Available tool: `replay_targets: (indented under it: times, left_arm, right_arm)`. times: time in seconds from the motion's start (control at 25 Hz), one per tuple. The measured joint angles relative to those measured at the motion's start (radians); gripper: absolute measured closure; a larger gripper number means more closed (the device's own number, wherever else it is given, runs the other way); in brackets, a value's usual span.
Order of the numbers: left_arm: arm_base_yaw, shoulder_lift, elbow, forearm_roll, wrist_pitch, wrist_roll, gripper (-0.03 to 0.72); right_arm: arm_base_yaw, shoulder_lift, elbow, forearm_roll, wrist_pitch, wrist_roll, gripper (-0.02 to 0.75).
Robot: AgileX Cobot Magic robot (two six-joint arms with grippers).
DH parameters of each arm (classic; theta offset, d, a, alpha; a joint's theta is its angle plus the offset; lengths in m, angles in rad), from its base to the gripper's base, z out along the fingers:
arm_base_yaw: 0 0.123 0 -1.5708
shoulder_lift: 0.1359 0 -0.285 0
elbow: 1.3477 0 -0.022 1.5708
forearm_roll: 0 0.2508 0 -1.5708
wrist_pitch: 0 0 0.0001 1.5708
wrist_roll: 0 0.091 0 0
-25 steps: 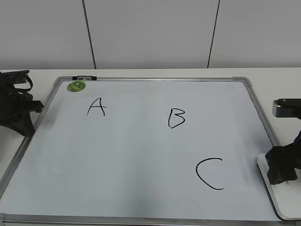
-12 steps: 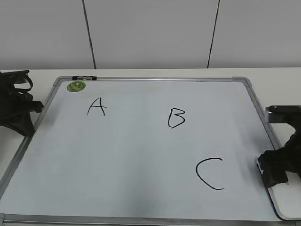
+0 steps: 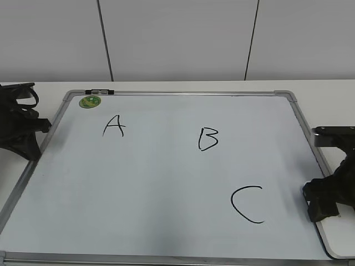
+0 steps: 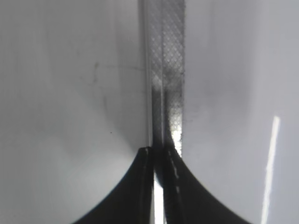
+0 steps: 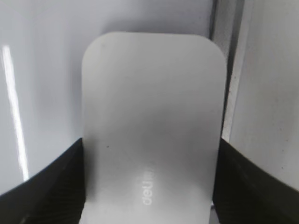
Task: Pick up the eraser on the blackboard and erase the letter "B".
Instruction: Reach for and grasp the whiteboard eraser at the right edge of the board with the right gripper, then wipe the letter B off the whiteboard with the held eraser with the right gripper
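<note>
The blackboard [image 3: 161, 188] is a white board with a silver frame, lying flat. The letter "B" [image 3: 208, 138] is black, right of the middle. The eraser [image 3: 339, 239] is a flat white block at the board's right edge. It fills the right wrist view [image 5: 152, 102], with grey lettering on top. My right gripper [image 3: 323, 200] sits over its far end, and its jaws [image 5: 150, 141] press against both long sides. My left gripper [image 3: 23, 133] rests at the board's left edge. Its jaws [image 4: 159, 151] are shut and empty over the frame [image 4: 163, 70].
A black "A" [image 3: 113, 126] is at the upper left and a black "C" [image 3: 248, 204] at the lower right, close to the eraser. A round green magnet [image 3: 90, 101] and a small black-and-silver piece [image 3: 100, 91] sit at the top left corner. White wall panels stand behind the table.
My right gripper has shifted a little to the left and settled lower over the eraser, covering its far left corner. The left arm has not moved.
</note>
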Motion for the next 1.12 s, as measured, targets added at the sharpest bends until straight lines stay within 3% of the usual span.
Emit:
replay_targets:
  times: [0.6, 1.12]
  left_arm:
    - [0.0, 0.0, 0.0, 0.0, 0.0, 0.0, 0.678]
    - [0.0, 0.0, 0.0, 0.0, 0.0, 0.0, 0.678]
  right_arm:
    - [0.0, -0.098, -0.052, -0.015, 0.062, 0.002, 0.184]
    - [0.0, -0.144, -0.382, -0.03, 0.342, -0.066, 0.185]
